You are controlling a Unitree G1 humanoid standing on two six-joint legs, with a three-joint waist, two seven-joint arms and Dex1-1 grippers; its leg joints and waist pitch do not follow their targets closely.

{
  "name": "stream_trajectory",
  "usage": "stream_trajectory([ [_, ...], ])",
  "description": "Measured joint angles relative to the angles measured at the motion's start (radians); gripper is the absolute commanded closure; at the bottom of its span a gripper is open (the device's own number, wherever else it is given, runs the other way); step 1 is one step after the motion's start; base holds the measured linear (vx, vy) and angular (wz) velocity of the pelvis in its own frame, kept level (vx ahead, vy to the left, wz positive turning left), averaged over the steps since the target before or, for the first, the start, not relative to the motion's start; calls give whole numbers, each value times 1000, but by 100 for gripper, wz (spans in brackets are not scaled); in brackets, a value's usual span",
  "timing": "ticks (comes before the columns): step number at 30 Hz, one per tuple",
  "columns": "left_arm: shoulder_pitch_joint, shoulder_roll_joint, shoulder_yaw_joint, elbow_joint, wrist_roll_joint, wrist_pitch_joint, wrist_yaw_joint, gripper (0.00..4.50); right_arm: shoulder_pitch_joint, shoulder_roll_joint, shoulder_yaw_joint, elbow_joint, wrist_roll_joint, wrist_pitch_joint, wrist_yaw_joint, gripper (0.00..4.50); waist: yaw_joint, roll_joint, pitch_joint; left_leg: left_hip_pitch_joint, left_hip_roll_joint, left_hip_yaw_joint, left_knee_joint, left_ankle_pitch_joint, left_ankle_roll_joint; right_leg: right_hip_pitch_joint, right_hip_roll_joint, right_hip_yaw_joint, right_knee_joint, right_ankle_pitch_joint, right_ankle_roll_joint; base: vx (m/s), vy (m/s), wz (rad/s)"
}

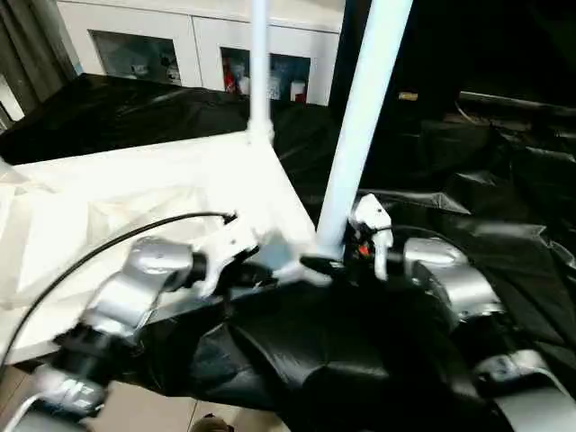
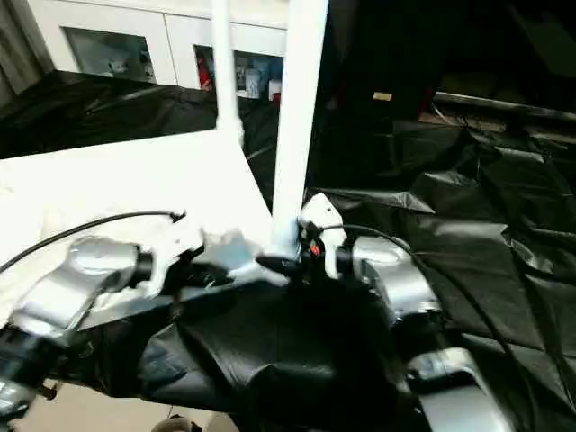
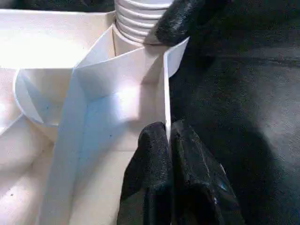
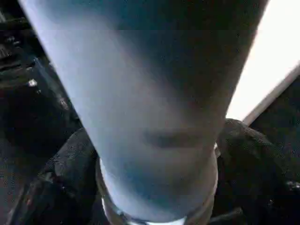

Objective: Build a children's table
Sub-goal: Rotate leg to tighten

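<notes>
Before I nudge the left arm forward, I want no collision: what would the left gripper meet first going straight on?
Probably the threaded base of the near leg in its corner socket; the left gripper is already pinched on the tabletop rim, pointing along it. Depth is uncertain.

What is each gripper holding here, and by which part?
The left gripper pinches the tabletop by its thin rim at the near corner. The right gripper straddles the near leg just above its base; whether it clamps cannot be told.

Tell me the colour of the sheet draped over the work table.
Glossy black, crinkled sheet, shown best in the left eye view.
</notes>
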Motion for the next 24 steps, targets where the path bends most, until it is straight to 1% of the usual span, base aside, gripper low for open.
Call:
stream_trajectory([
  [1,1,4,-1,-2,0,-1,-5,450,2,0,4,0,0,0,6,71,0,0,0,0,0,0,0,0,0,0,0,0,0,0,0,0,0,0],
  [2,1,8,-1,-2,0,-2,-12,450,3,-1,8,0,-1,-1,10,96,0,0,0,0,0,0,1,0,0,0,0,0,1,0,0,0,0,0],
  [4,1,12,0,-3,0,-4,-16,450,3,-1,12,0,-1,-7,20,96,-1,-1,0,0,0,0,2,0,0,0,0,0,1,0,0,0,0,0],
  [7,1,12,1,-3,-1,-4,-17,450,3,-1,14,0,0,-10,27,132,-2,-2,-1,0,0,0,3,0,0,0,0,0,1,0,0,0,0,0],
  [9,1,11,2,-3,-5,-1,-17,450,4,0,15,-1,3,-9,34,132,-2,-2,-1,0,0,0,2,0,0,0,0,0,1,0,0,0,0,0],
  [10,2,10,3,-3,-5,1,-17,450,4,0,15,-2,3,-9,34,141,-2,-2,-1,0,0,0,2,0,0,0,0,0,1,0,0,0,0,0],
  [11,2,6,3,-3,-6,2,-16,450,5,0,15,-2,3,-8,34,161,-2,-2,-1,0,0,0,2,0,0,0,0,0,1,0,0,0,0,0],
  [12,2,0,3,-2,-5,2,-10,450,5,2,14,-1,3,-7,24,164,-2,-2,-1,-1,0,0,2,0,0,0,0,0,1,0,0,0,0,0],
  [14,0,-12,4,6,6,2,25,450,5,22,3,12,-3,-8,-34,165,-4,-3,-2,0,0,0,3,0,0,0,0,0,2,0,0,0,0,0],
  [16,-31,-54,4,54,40,6,101,450,-1,67,-33,57,-14,-12,-160,171,-5,-4,-2,1,0,1,4,0,0,2,0,1,3,0,0,0,0,0],
  [17,-57,-91,4,89,53,13,152,450,-14,94,-59,87,-20,-11,-245,173,-5,-5,-3,3,0,1,5,0,0,3,0,1,3,-2,5,0,0,0],
  [18,-74,-116,5,112,64,18,188,450,-26,112,-72,107,-25,-6,-305,173,-5,-4,-3,3,0,1,6,0,0,3,0,2,3,-3,5,0,0,0],
  [21,-116,-195,14,175,81,49,294,450,-58,178,-126,163,-25,11,-491,173,-6,-4,-3,4,-1,1,6,0,0,5,0,3,2,-3,5,0,0,0],
  [23,-142,-232,16,209,84,68,350,450,-88,207,-148,202,-25,18,-591,173,-7,-4,-3,4,-1,1,7,0,0,6,-1,3,1,-3,5,0,0,0],
  [24,-144,-242,16,211,84,74,363,450,-91,211,-150,207,-25,16,-610,173,-7,-3,-4,4,-1,0,7,0,0,6,-1,3,1,-3,5,0,0,0],
])
